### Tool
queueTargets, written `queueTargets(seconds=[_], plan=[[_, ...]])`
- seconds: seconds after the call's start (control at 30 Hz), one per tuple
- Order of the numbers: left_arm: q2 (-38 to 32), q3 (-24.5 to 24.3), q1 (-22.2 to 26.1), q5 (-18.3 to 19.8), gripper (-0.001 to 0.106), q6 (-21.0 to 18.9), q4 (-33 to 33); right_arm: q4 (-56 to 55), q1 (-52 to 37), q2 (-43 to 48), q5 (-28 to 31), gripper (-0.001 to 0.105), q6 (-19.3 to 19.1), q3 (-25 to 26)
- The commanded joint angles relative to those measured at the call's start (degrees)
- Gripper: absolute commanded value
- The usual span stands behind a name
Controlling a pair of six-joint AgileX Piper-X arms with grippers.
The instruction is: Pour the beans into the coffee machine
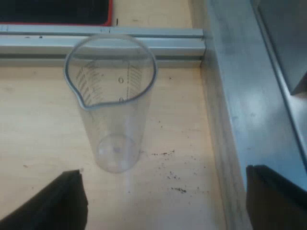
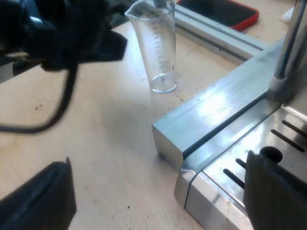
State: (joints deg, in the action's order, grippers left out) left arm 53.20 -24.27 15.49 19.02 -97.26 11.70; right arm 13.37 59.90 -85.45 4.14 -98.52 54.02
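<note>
Task object: the clear plastic measuring glass with printed graduations and a pouring lip (image 1: pixel 112 105) stands upright on the pale wooden table (image 1: pixel 38 139).
Glass contents: the glass is see-through down to its base and no beans are visible in it. It reads as empty.
Glass surroundings: a silver aluminium rail (image 1: pixel 144 45) runs just beyond the glass. A black smartphone in a red case (image 1: pixel 57 12) lies past the rail. A grey metal beam (image 1: pixel 240 110) runs beside the glass, near but not touching it.
Table surface: dark specks of coffee grounds (image 1: pixel 172 177) are scattered near the base of the glass.
Left gripper (image 1: pixel 163 175): the two black fingers are spread wide with nothing between them. The glass stands just ahead of the tips, apart from both fingers.
Right gripper (image 2: pixel 158 163): the fingers are spread wide and hold nothing. It hangs over the corner of the beam and the slotted steel drip tray of the espresso machine (image 2: pixel 288 139), well apart from the glass.
Progress (judgement): an empty, released glass suggests either that the pour is done or that the beans have yet to be loaded. These views do not settle which.
Remaining (judgement): if beans are yet to go in, the whole sequence is outstanding, namely grip, lift, carry to the machine's top, and tip.
</note>
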Motion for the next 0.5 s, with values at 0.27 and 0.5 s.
queueTargets(seconds=[0.27,0.5], plan=[[-15.31,-10.13,-0.55,-0.57,0.072,-0.85,24.03,-14.47,-0.19,13.57,0.75,0.074,1.45,-0.05],[-21.92,-18.0,-7.26,-1.2,0.072,-1.07,31.35,-25.67,-0.19,26.03,0.76,0.074,2.34,-0.05]])
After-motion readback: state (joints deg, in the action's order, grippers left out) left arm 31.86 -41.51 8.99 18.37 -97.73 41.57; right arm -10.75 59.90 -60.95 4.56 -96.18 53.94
